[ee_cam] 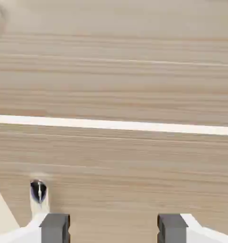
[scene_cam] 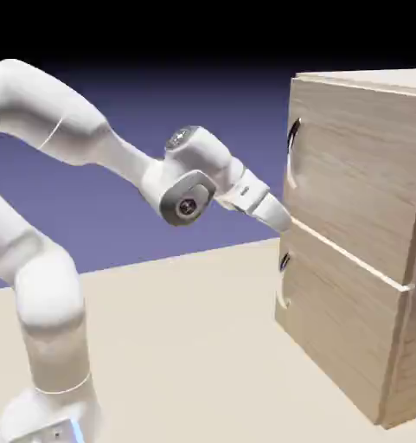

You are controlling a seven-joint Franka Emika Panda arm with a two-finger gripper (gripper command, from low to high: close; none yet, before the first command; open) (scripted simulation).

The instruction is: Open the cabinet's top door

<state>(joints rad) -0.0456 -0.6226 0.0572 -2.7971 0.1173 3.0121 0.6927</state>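
Rendered pictures with even, soft brightness. In the exterior view the backdrop [scene_cam: 185, 95] fades from black at the top to blue-violet lower down. The white arm [scene_cam: 64, 130] is lit from above, its undersides grey. The cabinet [scene_cam: 358, 234] is evenly bright, with a thin pale line at the seam between its panels. Beside the cabinet the counter [scene_cam: 185, 346] carries no clear shadow. Edges look slightly soft and blocky. The hand view is bright, its wood grain smeared, and a handle [ee_cam: 38, 191] shows a small glint.
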